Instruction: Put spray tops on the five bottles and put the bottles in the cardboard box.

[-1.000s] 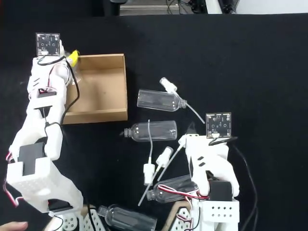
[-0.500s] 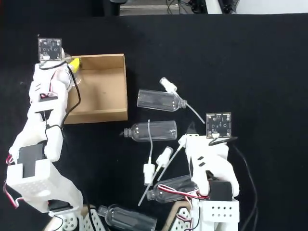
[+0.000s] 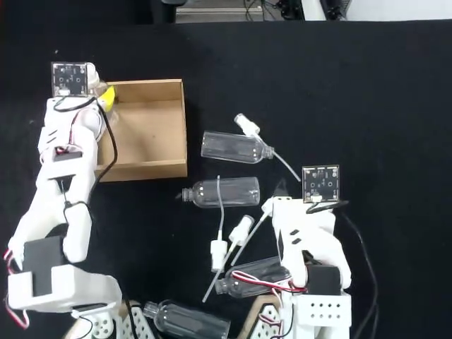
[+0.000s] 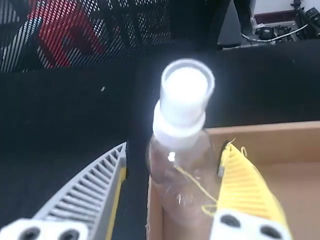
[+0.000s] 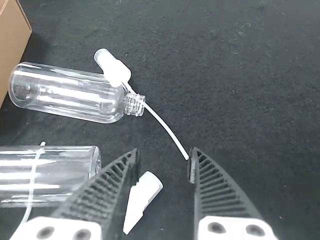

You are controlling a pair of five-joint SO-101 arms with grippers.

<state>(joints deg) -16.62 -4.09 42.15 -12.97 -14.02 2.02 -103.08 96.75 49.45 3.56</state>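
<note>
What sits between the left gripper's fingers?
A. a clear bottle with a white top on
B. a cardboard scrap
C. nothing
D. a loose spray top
A: the left wrist view shows a clear bottle, white top on, between the fingers of the left gripper, by the cardboard box.

Black worktop (image 3: 367,92). Directly on it: open cardboard box (image 3: 145,131) on the left arm's side. Just beside the box, clear bottle (image 3: 233,147) on its side, white spray top (image 3: 247,126) by its neck. Nearer the arms, second bottle (image 3: 222,192), also lying flat. Close by, loose spray top (image 3: 240,229) and further spray top (image 3: 219,253). By the arm bases (image 3: 321,311), third bottle (image 3: 258,274) and fourth bottle (image 3: 191,319).
</note>
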